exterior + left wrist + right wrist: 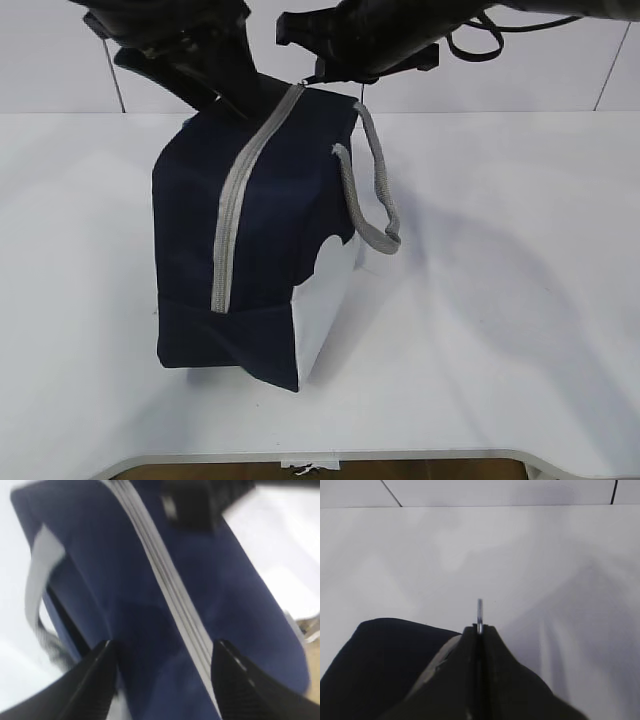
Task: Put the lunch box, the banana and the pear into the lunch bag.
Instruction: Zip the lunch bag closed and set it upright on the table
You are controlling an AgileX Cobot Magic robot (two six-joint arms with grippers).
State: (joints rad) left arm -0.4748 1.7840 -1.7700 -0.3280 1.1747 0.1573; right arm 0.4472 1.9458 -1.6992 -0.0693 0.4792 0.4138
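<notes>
The navy lunch bag (260,250) stands on the white table, its grey zipper (235,215) running closed along the top and front. My left gripper (225,100) is at the bag's far top end. In the left wrist view the left gripper (162,680) is open, its fingers (95,680) standing either side of the blue fabric (125,580) and zipper (170,595). My right gripper (330,75) is at the zipper's far end; in the right wrist view the right gripper (479,629) is shut on the metal ring pull (479,611). The lunch box, banana and pear are out of view.
A grey webbing handle (375,190) hangs down the bag's right side. The white table (520,300) extends to both sides of the bag, and its front edge runs along the bottom of the exterior view. A black cable loops behind the right arm.
</notes>
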